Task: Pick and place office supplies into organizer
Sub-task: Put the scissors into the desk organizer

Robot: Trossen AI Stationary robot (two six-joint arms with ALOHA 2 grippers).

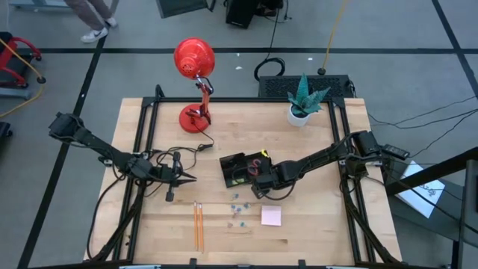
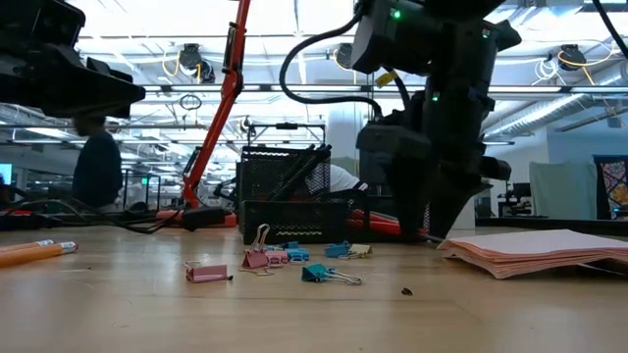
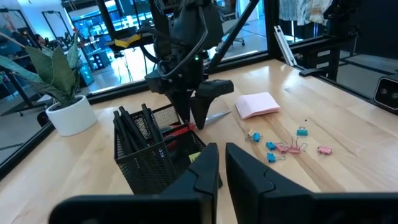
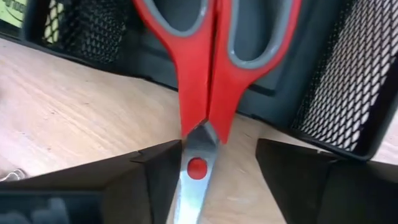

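The red-handled scissors lie half in and half out of the organizer: their handle loops rest over the black tray's low front lip and inside a compartment, while the steel blades and the pivot screw stick out over the bare wood toward the right gripper. That gripper's fingers stand apart on either side of the blades at the pivot, not pinching them. As a thing to handle, the scissors look stiff and moderately heavy for their size, with plastic grips that should hold well and polished blades that would likely slip; the neck just below the handles, where red plastic meets steel, seems the safest place to close on (it is narrow, rigid and near the balance point). The tray's mesh walls are thin and light, so a push on the blades could probably slide the whole organizer rather than seat the scissors. Black pens already stand in its taller section, crowding that side. Outward from there, the pink sticky-note pad and the scattered clips lie near the front edge, with the orange pencils further along and the nearest clips just in front of the tray. The left gripper hovers over open wood beside the organizer, its fingers close together and holding nothing visible.
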